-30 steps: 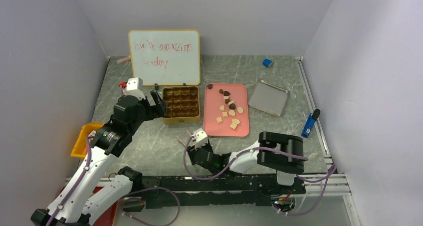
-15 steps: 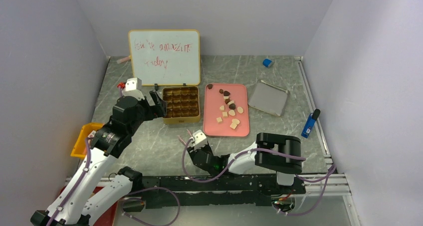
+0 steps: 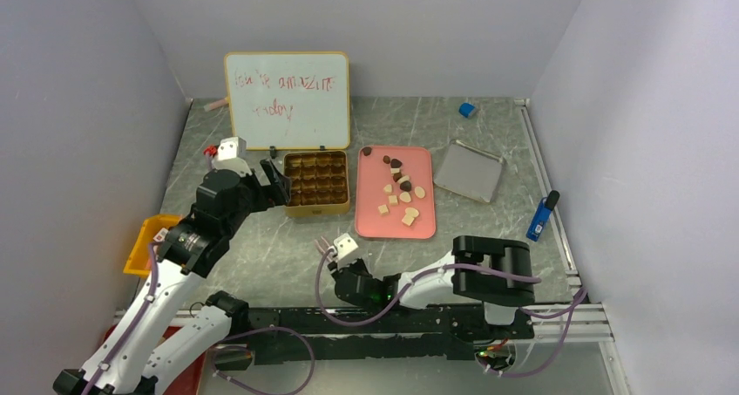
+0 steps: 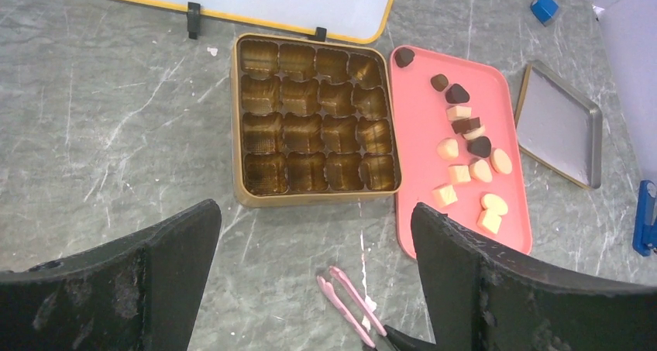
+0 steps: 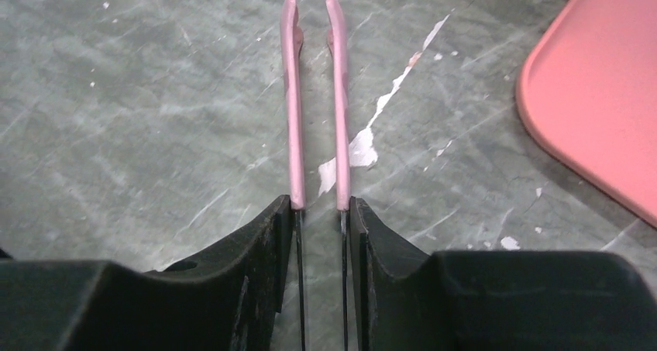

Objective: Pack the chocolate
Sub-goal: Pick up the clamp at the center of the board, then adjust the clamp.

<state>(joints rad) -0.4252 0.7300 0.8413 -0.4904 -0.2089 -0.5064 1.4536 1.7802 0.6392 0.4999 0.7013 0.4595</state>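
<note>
The chocolate (image 3: 397, 186), several dark brown and light tan pieces, lies on a pink tray (image 3: 375, 225), also seen in the left wrist view (image 4: 468, 143). A gold box (image 3: 317, 183) with empty cups (image 4: 314, 122) stands to the tray's left. My left gripper (image 3: 277, 184) hovers open and empty at the box's near left side (image 4: 314, 211). My right gripper (image 3: 340, 257) is low over the table, near of the tray's near left corner, shut on pink tweezers (image 5: 293, 95). The tweezers' tips are apart and hold nothing (image 4: 349, 308).
A whiteboard (image 3: 286, 98) stands behind the box. A metal lid (image 3: 469, 170) lies right of the tray. A small blue object (image 3: 467, 110) sits at the back, a blue tool (image 3: 542, 216) by the right rail, an orange bin (image 3: 148, 242) at the left edge.
My right gripper has drawn back a little toward the near edge with the tweezers. The left arm has barely moved.
</note>
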